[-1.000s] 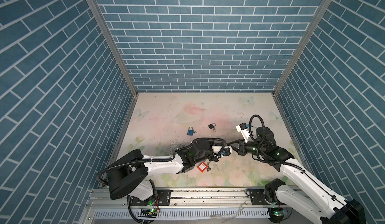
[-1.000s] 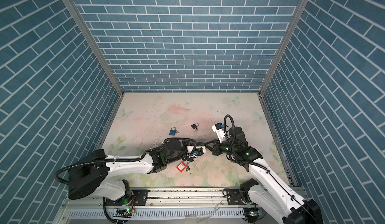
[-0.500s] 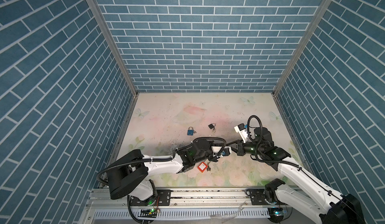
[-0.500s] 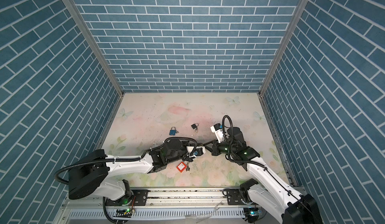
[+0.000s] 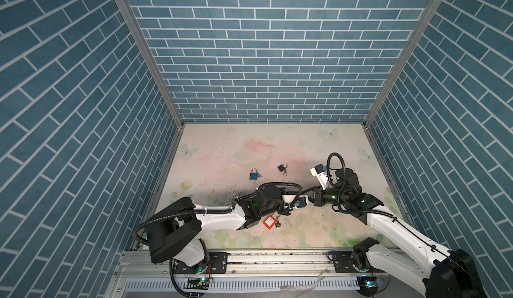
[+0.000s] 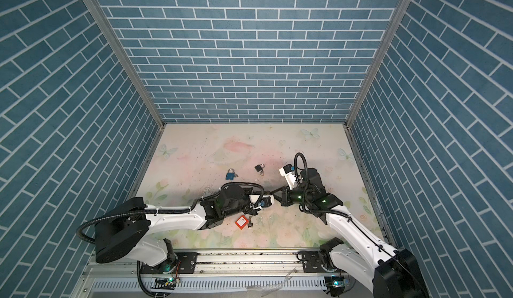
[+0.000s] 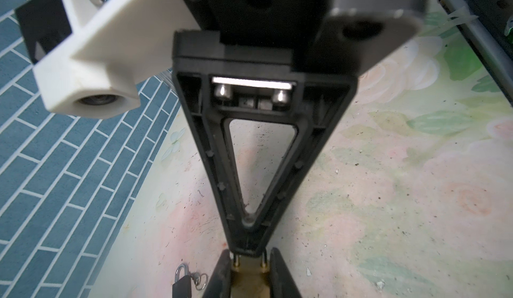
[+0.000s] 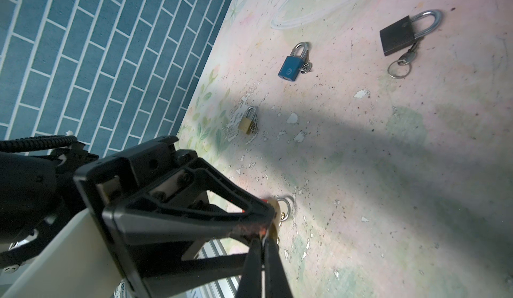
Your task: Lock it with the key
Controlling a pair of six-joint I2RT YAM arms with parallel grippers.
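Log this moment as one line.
left gripper: shut on brass padlock with steel shackle | right gripper: shut, tips at that padlock, key not seen | blue padlock, black padlock: on floral table

Walls point(image 5: 263, 47): teal-blue brick pattern, white joints. Table point(image 5: 305, 144): pale pink and green floral print with butterflies, dark specks and flaked white patches. On it: blue padlock point(image 5: 253, 175), black padlock point(image 5: 281, 168), red padlock point(image 5: 269, 222), small brass padlock point(image 8: 246, 124). Clamped padlock point(image 7: 249, 280): brass-gold. Left arm point(image 5: 216, 221) and right arm point(image 5: 388, 227): white shells, black joints.
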